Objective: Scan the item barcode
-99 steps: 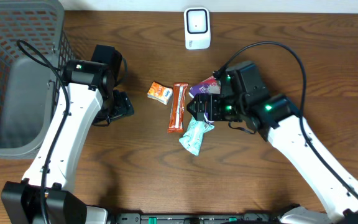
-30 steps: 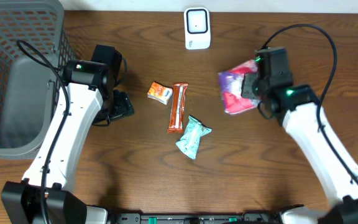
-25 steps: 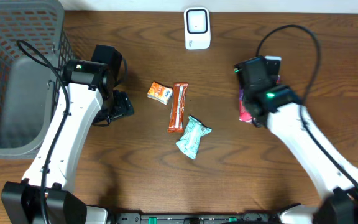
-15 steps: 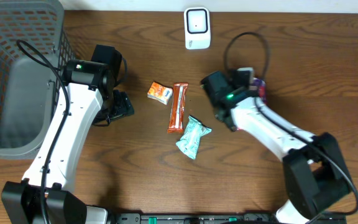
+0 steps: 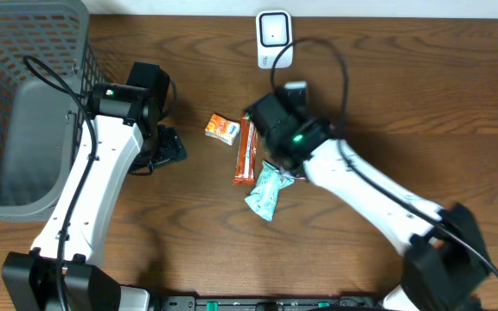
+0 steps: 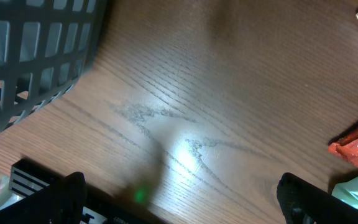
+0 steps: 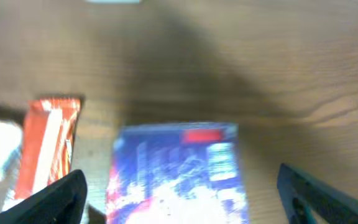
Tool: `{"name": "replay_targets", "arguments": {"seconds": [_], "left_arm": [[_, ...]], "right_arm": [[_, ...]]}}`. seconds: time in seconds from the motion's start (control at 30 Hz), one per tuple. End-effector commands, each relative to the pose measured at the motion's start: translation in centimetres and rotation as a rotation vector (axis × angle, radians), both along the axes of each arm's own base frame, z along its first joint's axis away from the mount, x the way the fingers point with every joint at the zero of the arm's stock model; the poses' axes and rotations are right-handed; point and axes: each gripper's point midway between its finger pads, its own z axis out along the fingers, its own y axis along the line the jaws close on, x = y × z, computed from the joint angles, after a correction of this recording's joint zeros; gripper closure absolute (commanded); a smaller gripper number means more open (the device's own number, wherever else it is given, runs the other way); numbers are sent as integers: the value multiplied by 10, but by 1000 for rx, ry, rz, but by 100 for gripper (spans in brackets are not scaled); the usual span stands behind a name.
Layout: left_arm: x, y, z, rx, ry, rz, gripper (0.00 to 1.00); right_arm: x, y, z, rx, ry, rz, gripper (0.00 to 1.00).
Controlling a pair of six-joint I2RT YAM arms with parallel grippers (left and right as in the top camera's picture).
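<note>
Brown wood table (image 5: 456, 104) is carrying your grey basket (image 5: 7, 52) and white scanner (image 5: 274, 39); left gripper (image 6: 182, 199) and right gripper (image 7: 179, 202) are gaping wide, the right over a blue packet (image 7: 179, 165).

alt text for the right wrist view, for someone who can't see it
A blurred blue packet with red and white print lies on the wooden table between the fingertips of the open right tool, touching neither. An orange-red snack bar lies to its left.
</note>
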Motion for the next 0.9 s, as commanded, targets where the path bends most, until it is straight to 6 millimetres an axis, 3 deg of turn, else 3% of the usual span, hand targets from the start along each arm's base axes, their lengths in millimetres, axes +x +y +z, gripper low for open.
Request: {"name": "replay_targets", "arguments": {"seconds": [0.0, 0.13, 0.23, 0.3, 0.47, 0.7, 0.77, 0.87], "left_arm": [[-2, 2, 0, 3, 2, 17, 2], [-2, 2, 0, 3, 2, 17, 2], [-2, 2, 0, 3, 2, 17, 2], [-2, 2, 0, 3, 2, 17, 2], [-2, 2, 0, 3, 2, 17, 2], [-2, 2, 0, 3, 2, 17, 2], [-2, 2, 0, 3, 2, 17, 2], [-2, 2, 0, 3, 2, 17, 2]], "right_arm": [[10, -32, 62, 65, -89, -71, 3], [0, -71, 61, 75, -10, -135, 3], [-6, -77, 41, 136, 97, -122, 8], [-7, -66, 27, 200, 162, -52, 11], [-5, -16, 10, 319, 227, 213, 14], [-6, -2, -26, 118, 228, 156, 21], [-11, 8, -54, 28, 245, 124, 17], [-17, 20, -78, -37, 270, 131, 14]]}}
